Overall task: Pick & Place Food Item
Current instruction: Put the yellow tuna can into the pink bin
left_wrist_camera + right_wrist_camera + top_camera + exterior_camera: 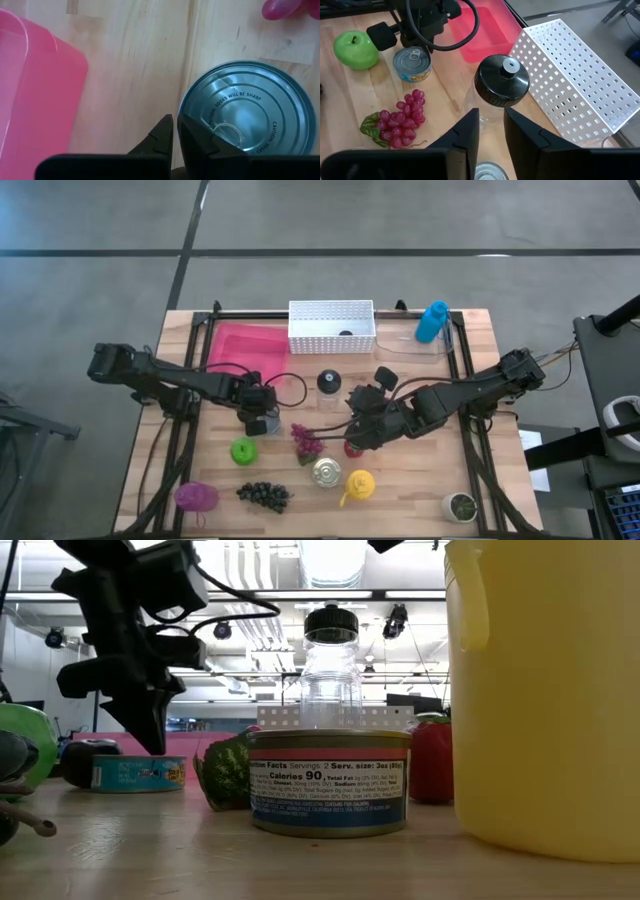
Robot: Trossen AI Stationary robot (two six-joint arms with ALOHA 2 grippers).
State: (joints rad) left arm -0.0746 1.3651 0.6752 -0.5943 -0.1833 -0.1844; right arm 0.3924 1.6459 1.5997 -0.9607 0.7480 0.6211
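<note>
A flat tuna can point(250, 115) with a pull-tab lid stands upright on the wooden table, next to the pink tray point(30, 95). My left gripper point(176, 125) points steeply down over the can's rim on the tray side, its fingers almost together with nothing between them. In the low view my left gripper point(158, 745) stands just over the can point(135, 773). My right gripper point(491, 122) hangs high above the table's middle, slightly open, holding nothing. It looks down on a clear bottle with a black cap point(501, 80). My left gripper comes at the can from above, with one fingertip point(192, 131) over the lid's rim point(186, 107) on the tray side. I cannot tell whether it touches the rim.
A green apple point(244, 450), red grapes point(305, 442), a second can point(326, 471), a yellow pitcher point(358, 483), black grapes point(263, 495) and a purple item point(196, 497) crowd the near half. A white perforated basket point(331, 325) and a blue bottle point(432, 320) stand at the far edge.
</note>
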